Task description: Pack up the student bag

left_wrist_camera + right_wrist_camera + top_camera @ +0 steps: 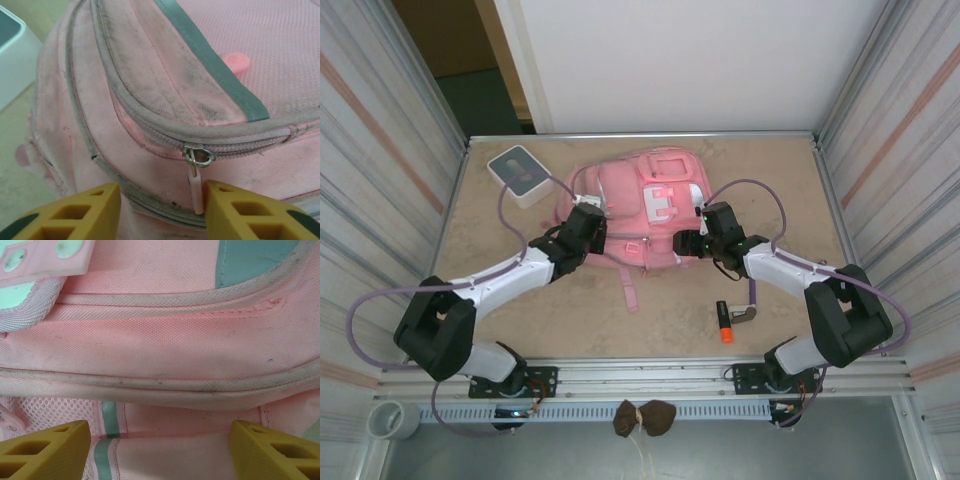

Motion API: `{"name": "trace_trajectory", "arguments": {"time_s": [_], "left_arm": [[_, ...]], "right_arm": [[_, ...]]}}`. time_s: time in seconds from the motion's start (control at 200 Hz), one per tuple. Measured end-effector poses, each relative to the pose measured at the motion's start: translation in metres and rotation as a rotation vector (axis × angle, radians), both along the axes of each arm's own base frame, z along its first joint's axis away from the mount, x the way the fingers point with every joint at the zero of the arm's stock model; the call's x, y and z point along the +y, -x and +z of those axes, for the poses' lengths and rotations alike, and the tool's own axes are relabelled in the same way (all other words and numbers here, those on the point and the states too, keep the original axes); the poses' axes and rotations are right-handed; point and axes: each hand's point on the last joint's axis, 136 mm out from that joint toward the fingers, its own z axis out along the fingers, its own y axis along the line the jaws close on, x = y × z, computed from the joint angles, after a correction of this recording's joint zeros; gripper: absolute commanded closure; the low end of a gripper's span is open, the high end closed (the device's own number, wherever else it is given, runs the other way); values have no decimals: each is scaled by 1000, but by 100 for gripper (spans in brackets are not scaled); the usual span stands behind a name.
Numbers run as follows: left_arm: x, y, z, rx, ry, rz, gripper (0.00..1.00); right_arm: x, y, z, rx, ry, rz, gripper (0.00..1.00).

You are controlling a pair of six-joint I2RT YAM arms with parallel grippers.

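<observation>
Toward the back of the table (780, 190), your student bag (620, 195) lies flat with its front up. Its pink fabric is faded, with grubby grey piping, pale zip lines, white patches on the front, and a strap (630, 290) trailing toward you. A pink zip pull (196, 192) hangs between the yellow fingers of your left gripper (162, 210); they stand apart, and the pull is just beside one of them. Your right gripper (160, 450) is spread wide over the bag's near right side. A grey-and-white box (518, 172) sits just beside the bag's far left corner. An orange marker (724, 322) lies near your right arm.
</observation>
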Motion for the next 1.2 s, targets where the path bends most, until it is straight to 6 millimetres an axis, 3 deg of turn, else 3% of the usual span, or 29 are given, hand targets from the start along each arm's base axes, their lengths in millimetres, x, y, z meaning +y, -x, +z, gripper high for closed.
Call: {"name": "trace_trajectory", "arguments": {"time_s": [0.266,0.581,0.897,1.202], "left_arm": [[2,-1,-7,60,52,-53,76],[-3,2,-12,99,65,-151,100],[-21,15,0,64,139,-299,100],[0,15,13,7,163,-265,99]], "right_arm": [[-2,1,-2,7,9,-4,27],[-8,4,2,1,37,-12,27],[-14,9,35,-57,-2,-34,22],[-13,10,19,28,-52,-59,22]]}}
